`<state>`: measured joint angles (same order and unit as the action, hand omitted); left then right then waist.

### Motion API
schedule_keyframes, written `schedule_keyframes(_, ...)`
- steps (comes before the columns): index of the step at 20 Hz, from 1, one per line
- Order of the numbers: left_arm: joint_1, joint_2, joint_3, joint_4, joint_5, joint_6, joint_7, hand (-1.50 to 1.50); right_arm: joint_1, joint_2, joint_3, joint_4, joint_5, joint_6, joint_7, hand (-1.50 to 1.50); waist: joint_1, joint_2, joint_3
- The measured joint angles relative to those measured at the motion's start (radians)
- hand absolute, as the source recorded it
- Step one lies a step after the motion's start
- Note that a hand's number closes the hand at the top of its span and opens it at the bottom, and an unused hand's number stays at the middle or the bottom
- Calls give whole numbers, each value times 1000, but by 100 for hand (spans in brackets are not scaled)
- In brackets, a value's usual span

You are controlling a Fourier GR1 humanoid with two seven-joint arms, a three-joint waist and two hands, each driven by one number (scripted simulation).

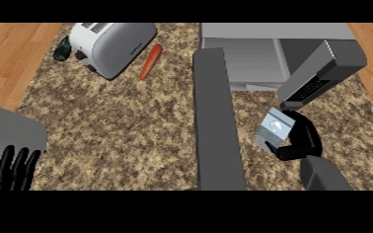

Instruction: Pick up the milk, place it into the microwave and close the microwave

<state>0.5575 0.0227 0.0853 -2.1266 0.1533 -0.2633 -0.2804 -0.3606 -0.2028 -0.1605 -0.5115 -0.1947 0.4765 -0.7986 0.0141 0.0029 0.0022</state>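
The milk carton (275, 128), pale grey with a round blue-white mark, is held above the counter at the right, tilted. My right hand (302, 140) has its fingers curled round the carton's right side. Behind it stands the grey microwave (247, 47) with its cavity showing. Its door (216, 123) is swung wide open and reaches toward the view's lower edge, just left of the carton. The control panel (319, 76) with dark buttons is right above the carton. My left hand (18, 168) rests open at the lower left, fingers up.
A silver toaster (116, 44) lies at the back left on the speckled counter (109, 123). An orange carrot (150, 61) lies beside it. A dark green object (62, 50) sits left of the toaster. Wood flooring shows past the counter's left edge.
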Motion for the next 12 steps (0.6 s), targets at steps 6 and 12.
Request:
schedule_keyframes(6,19,-5,20,-2,8,-15,-13,-150,38,26,13,-73,28,-138,-60,150,-6,-3,-2)
schedule_keyframes(12,39,-9,34,0,12,-21,-28,-150,166,81,94,-346,45,-192,13,150,-16,-7,-3)
